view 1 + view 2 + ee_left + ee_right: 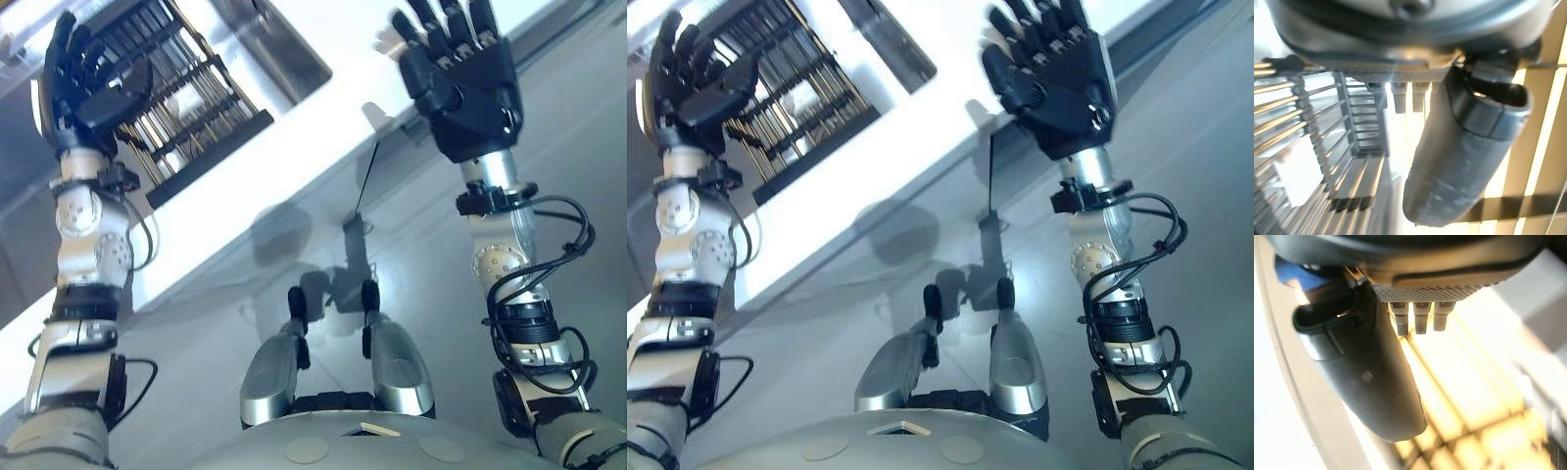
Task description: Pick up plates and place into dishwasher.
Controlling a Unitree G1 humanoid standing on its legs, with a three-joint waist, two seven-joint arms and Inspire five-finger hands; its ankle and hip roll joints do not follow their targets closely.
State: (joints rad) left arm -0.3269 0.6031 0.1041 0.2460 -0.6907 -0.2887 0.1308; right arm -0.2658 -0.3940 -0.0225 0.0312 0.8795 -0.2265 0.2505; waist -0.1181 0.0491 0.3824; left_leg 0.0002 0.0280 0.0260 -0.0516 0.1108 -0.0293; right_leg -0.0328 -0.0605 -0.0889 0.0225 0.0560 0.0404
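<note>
White table [323, 108] runs diagonally across scene, brightly lit, front face pale. Steel sink [279, 39] sunk into its top at far edge. Smooth grey floor [196, 362] below, slightly glossy, carrying soft dark shadows. Strong light overall.

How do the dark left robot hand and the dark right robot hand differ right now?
The dark left robot hand is up over the black wire rack; the dark right robot hand is over the white counter edge. The left one looks angled and narrower; the right one shows its open palm. Both have straight fingers and hold nothing.
</note>
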